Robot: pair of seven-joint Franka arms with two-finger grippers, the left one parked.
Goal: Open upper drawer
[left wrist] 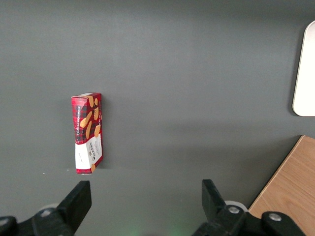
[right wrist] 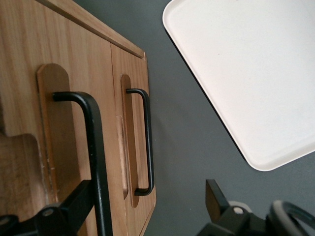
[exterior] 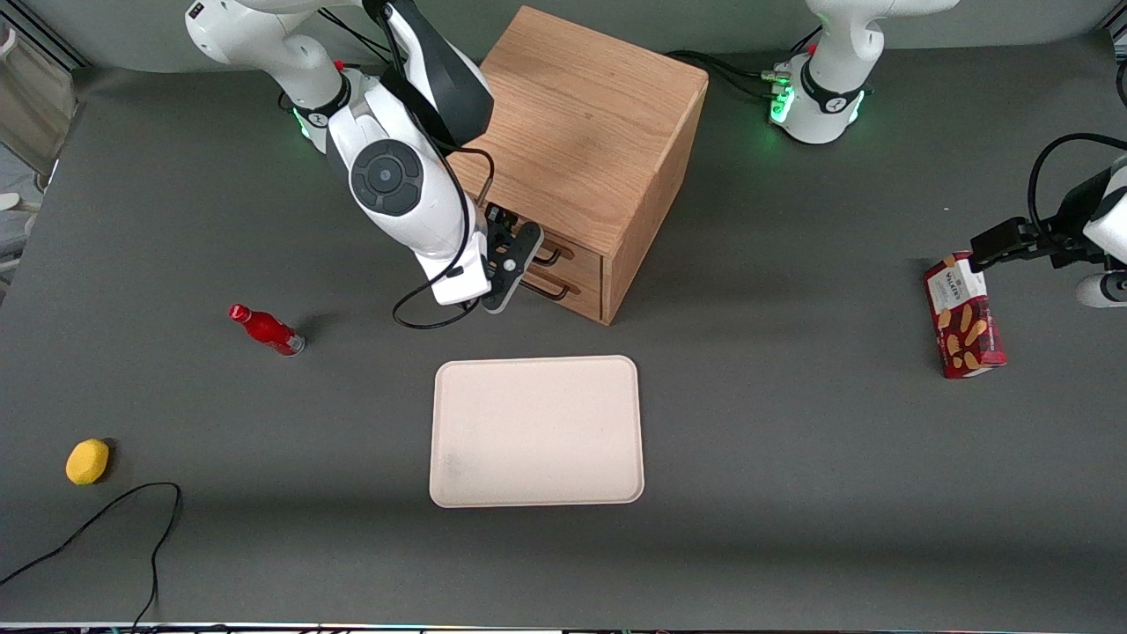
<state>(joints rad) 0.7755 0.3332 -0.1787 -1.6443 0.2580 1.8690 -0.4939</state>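
- Your gripper (exterior: 513,273) sits in front of the cabinet (exterior: 581,132), fingers spread and holding nothing, so one finger can hook the handle (right wrist: 91,147).
- The upper drawer (exterior: 563,251) looks closed.

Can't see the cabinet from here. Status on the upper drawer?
Gripper open, in front of the cabinet, one finger against the upper drawer's handle. Upper drawer looks shut. Tray nearer the camera, apart from the cabinet.
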